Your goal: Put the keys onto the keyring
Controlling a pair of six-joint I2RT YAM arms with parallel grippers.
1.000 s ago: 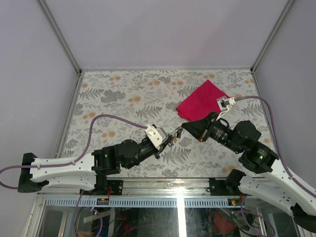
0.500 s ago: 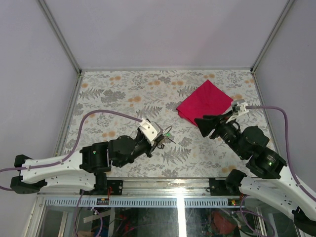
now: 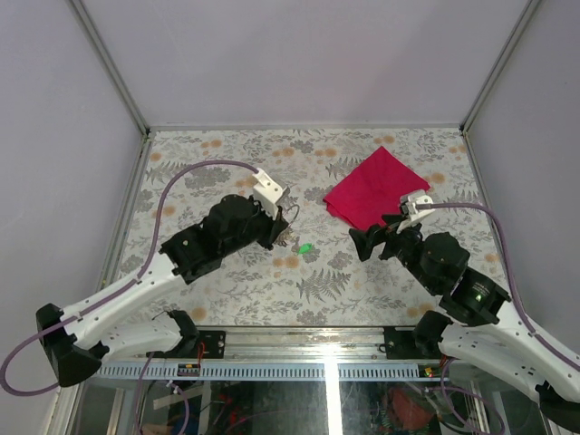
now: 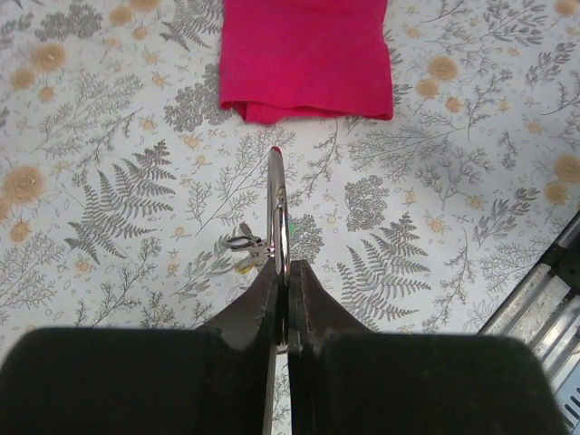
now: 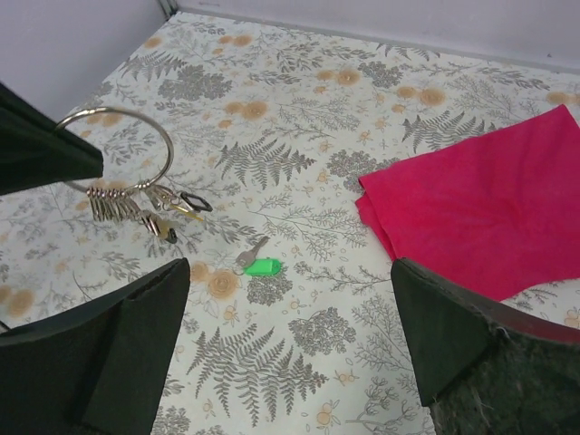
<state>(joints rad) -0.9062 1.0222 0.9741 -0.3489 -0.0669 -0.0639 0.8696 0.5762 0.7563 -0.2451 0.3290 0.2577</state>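
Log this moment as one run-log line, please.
left gripper: shut on keyring, keys hanging | right gripper: open, empty | green-tagged key: loose on table, off ring

The left arm (image 3: pixel 127 294) and right arm (image 3: pixel 489 349) have glossy white lower links and black cylindrical joints nearer the wrists. A purple cable (image 3: pixel 195 166) runs to each white wrist camera mount (image 3: pixel 269 188). The right end effector (image 5: pixel 290 267) has matte black, wedge-shaped fingers (image 5: pixel 118 353).
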